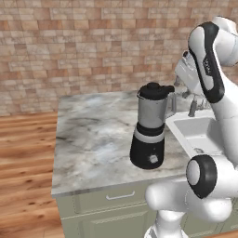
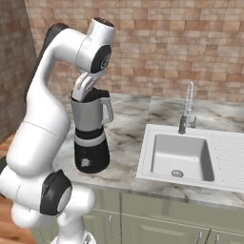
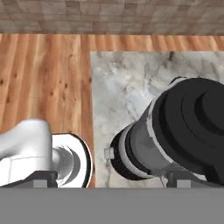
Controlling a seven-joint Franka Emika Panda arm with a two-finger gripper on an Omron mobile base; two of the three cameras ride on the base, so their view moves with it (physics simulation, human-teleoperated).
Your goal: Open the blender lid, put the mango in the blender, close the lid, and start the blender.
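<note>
I am seeing the blender (image 1: 149, 130) standing on the marble tabletop (image 1: 93, 139) beside the sink (image 2: 183, 155), the blender lid (image 3: 197, 122) sitting on its jar. My hand (image 3: 109, 177) is hanging above the lid, spread wide and gripping nothing

In right base view the arm's wrist covers part of the blender lid (image 2: 97, 94) & the jar's rear rim. Hand view: blender (image 3: 144, 148) cut off at right edge, lid's far side lost. Mango can't be made out anywhere.
</note>
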